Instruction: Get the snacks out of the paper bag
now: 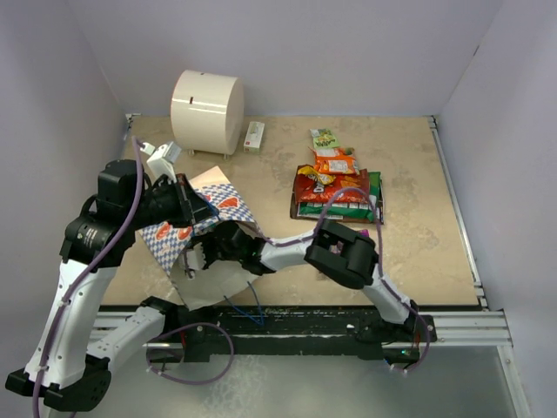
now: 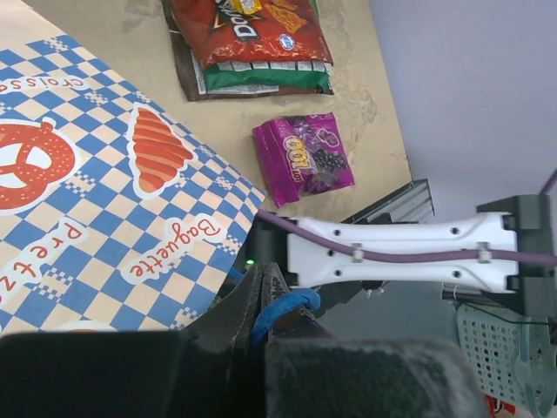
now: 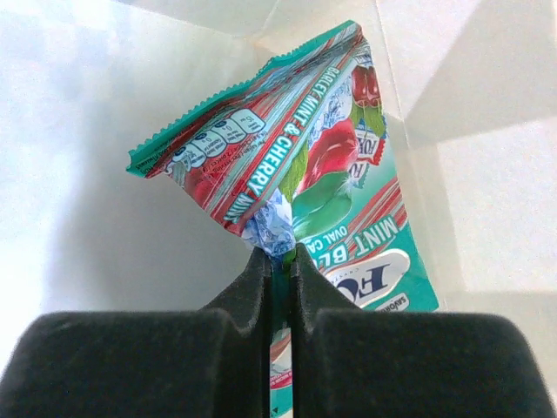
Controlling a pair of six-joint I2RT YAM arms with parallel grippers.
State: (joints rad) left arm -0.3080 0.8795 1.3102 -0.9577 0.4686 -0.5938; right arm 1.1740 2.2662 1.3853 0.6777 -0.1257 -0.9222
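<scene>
My right pincer (image 3: pixel 278 254) is pressed together on the teal packet (image 3: pixel 296 165), pinching its crumpled lower part. The packet stands just ahead of my fingertips, deep inside the bag (image 3: pixel 87 131), with cream walls all around. My left pincer (image 2: pixel 265 283) is clamped on the bag's blue cord (image 2: pixel 287 306), the checkered side spreading ahead and to its left. Beyond it, a purple packet (image 2: pixel 302 158) and a stack of packets (image 2: pixel 252 43) lie on the table (image 2: pixel 226 122).
</scene>
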